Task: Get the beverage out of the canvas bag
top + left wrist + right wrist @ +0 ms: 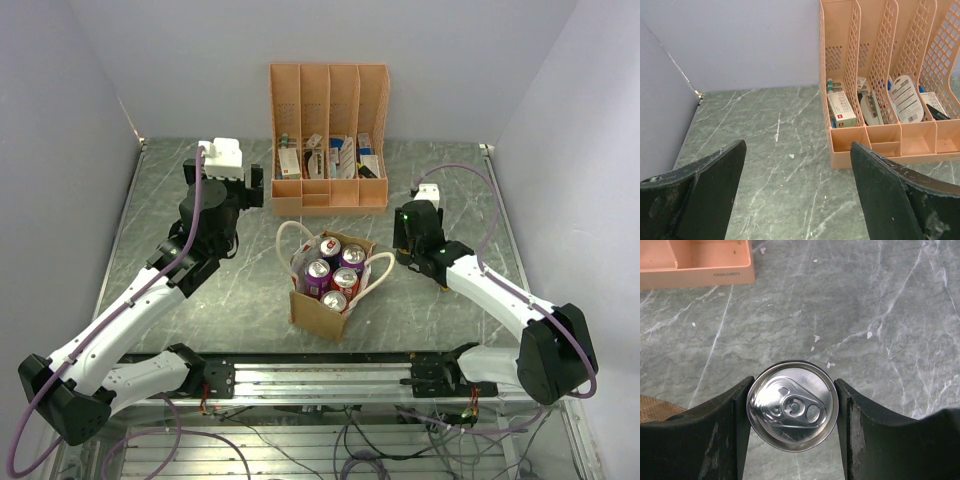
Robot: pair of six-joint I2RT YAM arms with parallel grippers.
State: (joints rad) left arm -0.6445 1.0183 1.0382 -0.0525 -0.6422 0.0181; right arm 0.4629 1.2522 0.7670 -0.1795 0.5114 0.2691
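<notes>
Beverage can (792, 411) clamped in right gripper (792, 390) near canvas bag (318, 312); left gripper (797, 192) spread.

Six cans (318, 270) in all: five stand in the one bag (318, 318), which has two handles (290, 235), and a sixth can (792, 406) sits between the two fingers (715, 440) of the right hand (792, 390). One organizer (329, 110) with four tall slots (840, 55) stands on the single counter (250, 300) — the packets inside it are too crowded to count. There are two arms (130, 320), each with one two-fingered hand, the left hand (797, 150) being the second.
</notes>
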